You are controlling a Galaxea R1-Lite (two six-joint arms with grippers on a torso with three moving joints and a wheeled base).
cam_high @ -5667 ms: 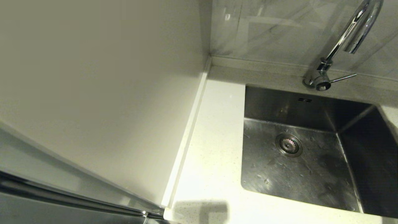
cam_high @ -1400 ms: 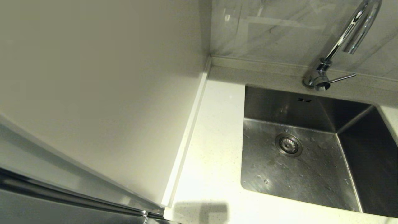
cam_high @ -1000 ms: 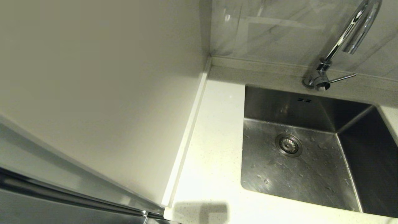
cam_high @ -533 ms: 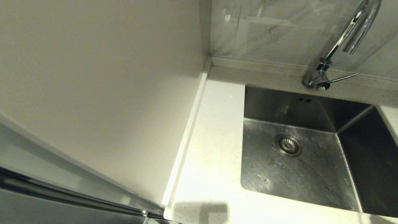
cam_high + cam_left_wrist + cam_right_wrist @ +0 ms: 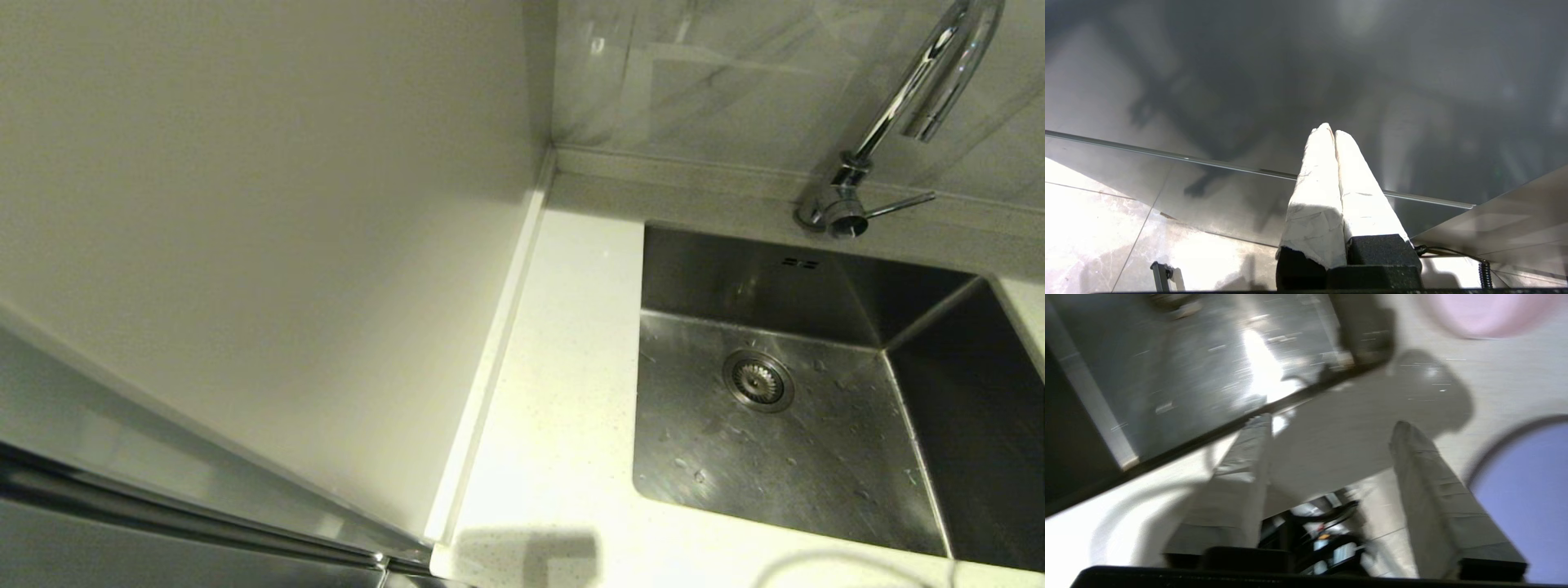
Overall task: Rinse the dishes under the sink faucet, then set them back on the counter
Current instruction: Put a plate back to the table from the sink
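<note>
White-wrapped fingers of the right pincer (image 5: 1331, 428) are spread apart, empty, over the tabletop (image 5: 1355, 428); beyond them lies the sink (image 5: 1188, 375), the lilac plate (image 5: 1527, 490) beside one finger. The left pincer (image 5: 1329, 132) is pressed together, parked.

Kitchen corner, dim warm light.
Plain cream panel (image 5: 245, 204) from 9 to 11 o'clock; grey marbled wall tile (image 5: 735, 82) at 1 o'clock.

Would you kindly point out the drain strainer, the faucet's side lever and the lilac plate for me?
drain strainer (image 5: 758, 380), head view, centre of the round metal grate.
side lever (image 5: 902, 204), head view, middle of the thin rod.
lilac plate (image 5: 1531, 490), right wrist view, flat face near its rim.
</note>
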